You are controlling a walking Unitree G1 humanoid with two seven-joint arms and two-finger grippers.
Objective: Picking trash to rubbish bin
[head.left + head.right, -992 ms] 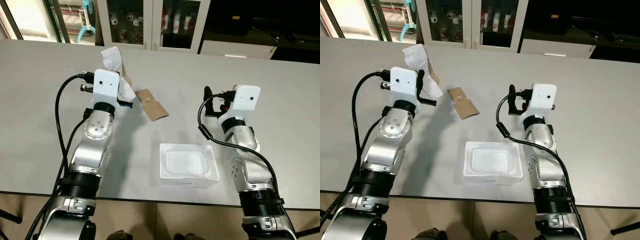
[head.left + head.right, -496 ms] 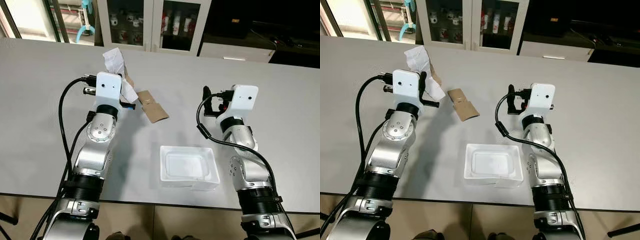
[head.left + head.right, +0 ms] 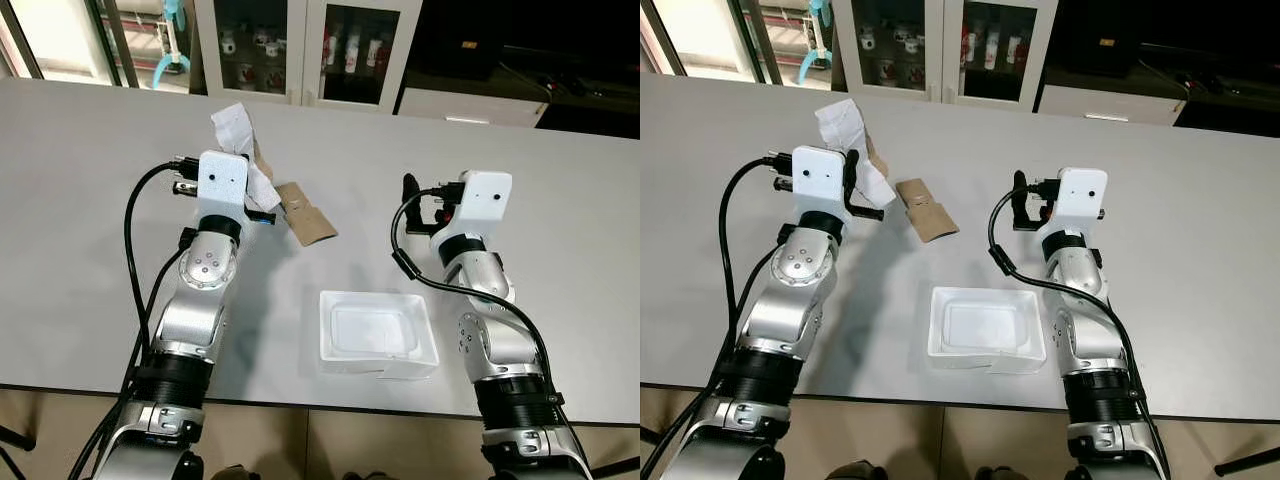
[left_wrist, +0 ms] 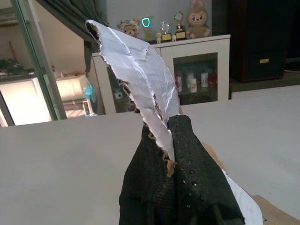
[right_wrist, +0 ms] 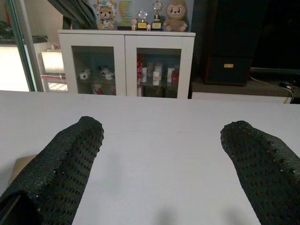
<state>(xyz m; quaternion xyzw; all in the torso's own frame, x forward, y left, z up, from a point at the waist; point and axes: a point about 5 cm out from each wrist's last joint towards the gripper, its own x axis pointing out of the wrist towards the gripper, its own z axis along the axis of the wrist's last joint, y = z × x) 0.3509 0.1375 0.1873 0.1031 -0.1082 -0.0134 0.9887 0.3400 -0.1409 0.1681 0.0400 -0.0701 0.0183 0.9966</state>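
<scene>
A crumpled white paper scrap [image 3: 232, 126] is pinched in my left gripper [image 4: 169, 130], held above the grey table [image 3: 90, 180] at its left middle. The left wrist view has both black fingers shut on the torn paper [image 4: 138, 63], which sticks up past them. Just right of it, a flat brown cardboard piece [image 3: 306, 214] lies on the table. Near the front edge sits a white foam tray [image 3: 377, 334]. My right gripper [image 5: 161, 140] stands open over bare table, right of the cardboard, and is seen from above as the right gripper [image 3: 424, 206].
White glass-door cabinets [image 3: 300, 40] with small bottles stand behind the table's far edge. A dark unit [image 3: 480, 40] stands at the back right. The table's front edge runs just below the foam tray.
My left arm has shifted slightly right and nearer with the paper still in its grip. The right arm has barely moved.
</scene>
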